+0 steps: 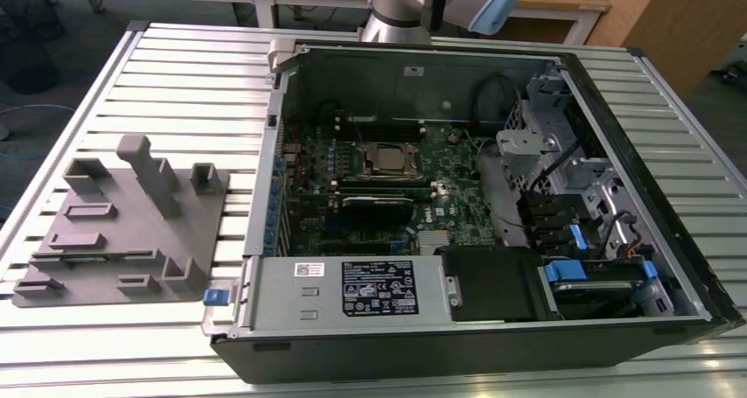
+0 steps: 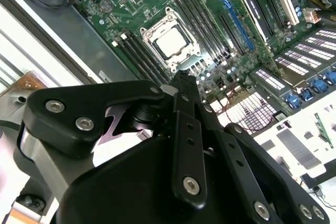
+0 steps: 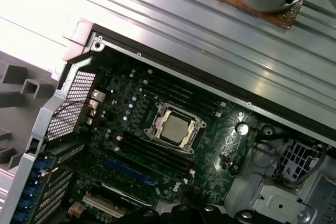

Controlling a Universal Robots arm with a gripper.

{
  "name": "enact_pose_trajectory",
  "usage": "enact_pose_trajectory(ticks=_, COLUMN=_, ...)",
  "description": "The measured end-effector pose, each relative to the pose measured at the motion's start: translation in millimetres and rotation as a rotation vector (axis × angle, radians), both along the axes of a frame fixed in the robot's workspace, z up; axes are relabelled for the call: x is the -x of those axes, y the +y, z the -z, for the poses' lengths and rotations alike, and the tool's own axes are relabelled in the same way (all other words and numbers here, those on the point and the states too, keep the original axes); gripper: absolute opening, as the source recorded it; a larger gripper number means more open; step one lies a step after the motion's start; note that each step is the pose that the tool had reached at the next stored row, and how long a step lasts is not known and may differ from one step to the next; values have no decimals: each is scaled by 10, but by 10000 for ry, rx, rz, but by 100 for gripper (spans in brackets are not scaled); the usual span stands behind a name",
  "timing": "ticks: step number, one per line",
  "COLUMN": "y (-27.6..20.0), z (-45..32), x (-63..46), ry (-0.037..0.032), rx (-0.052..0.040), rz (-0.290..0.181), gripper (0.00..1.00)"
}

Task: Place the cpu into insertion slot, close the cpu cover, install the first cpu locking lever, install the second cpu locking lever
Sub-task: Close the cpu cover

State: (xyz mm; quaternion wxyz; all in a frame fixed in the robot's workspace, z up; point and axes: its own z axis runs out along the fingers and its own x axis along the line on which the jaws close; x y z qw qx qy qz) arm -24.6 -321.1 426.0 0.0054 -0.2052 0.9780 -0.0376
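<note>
The cpu point(image 2: 172, 43) point(image 3: 175, 128) lies flat in the insertion slot point(image 1: 387, 159) on the green board inside the open computer case. The cpu cover point(image 2: 152, 29) point(image 3: 160, 114), a silvery frame, lies down around the chip's metal face. I cannot tell how the locking levers stand. In the second wrist view my gripper point(image 2: 181, 76) hangs well above the board, its tips pointing just beside the socket. Its black fingers point(image 2: 186, 129) meet at the tip with nothing between them. The arm point(image 1: 403, 13) stands at the table's far edge.
Long black memory slots point(image 3: 157, 153) flank the socket. The case wall point(image 1: 280, 136) rises at the exterior view's back, drive bays with blue clips point(image 1: 572, 240) on its right, a power supply point(image 1: 362, 289) in front. A grey fixture block point(image 1: 117, 232) sits on the slatted table point(image 1: 175, 74).
</note>
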Motion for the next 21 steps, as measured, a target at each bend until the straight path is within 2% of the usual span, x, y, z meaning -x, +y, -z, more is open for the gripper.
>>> enact_pose_trajectory(ticks=11, y=0, z=114, x=0, ry=-109, rx=0, rz=0, gripper=10)
enact_pose_trajectory(ticks=21, y=0, z=176, x=0, ry=-161, rx=-1, rz=-1, gripper=10)
